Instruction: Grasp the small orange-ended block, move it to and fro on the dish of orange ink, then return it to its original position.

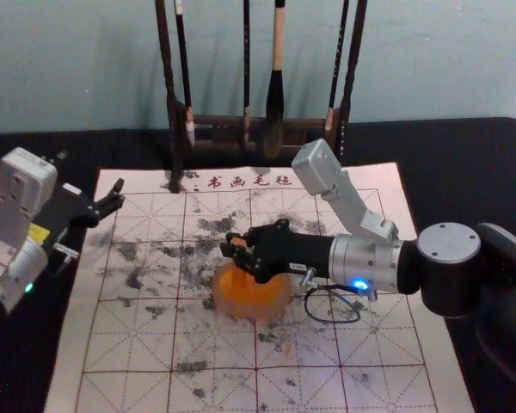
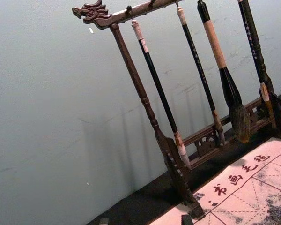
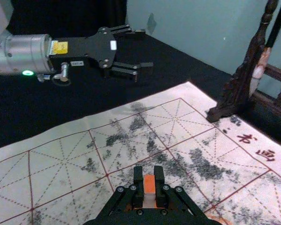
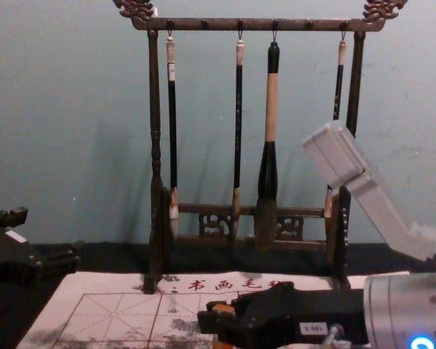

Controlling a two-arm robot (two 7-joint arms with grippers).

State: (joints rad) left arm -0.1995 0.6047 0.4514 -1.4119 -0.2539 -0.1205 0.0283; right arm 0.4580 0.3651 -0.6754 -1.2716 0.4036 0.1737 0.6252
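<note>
My right gripper [image 1: 237, 248] reaches in from the right over the dish of orange ink [image 1: 275, 307] on the felt mat. In the right wrist view the same gripper [image 3: 149, 177] is shut on the block [image 3: 149, 184], whose orange end shows between the fingertips above a pale part. The chest view shows the block's orange end [image 4: 223, 308] at that gripper [image 4: 216, 317]. Whether the block's lower end touches the ink is hidden. My left gripper [image 1: 112, 200] stays parked off the mat's left edge, open, its two fingers apart in the right wrist view [image 3: 143, 50].
A dark wooden rack [image 4: 155, 145] with several hanging brushes stands along the mat's far edge, close to a pale wall. The gridded mat [image 1: 138, 344] carries grey ink smudges and lies on a black cloth [image 1: 464, 163].
</note>
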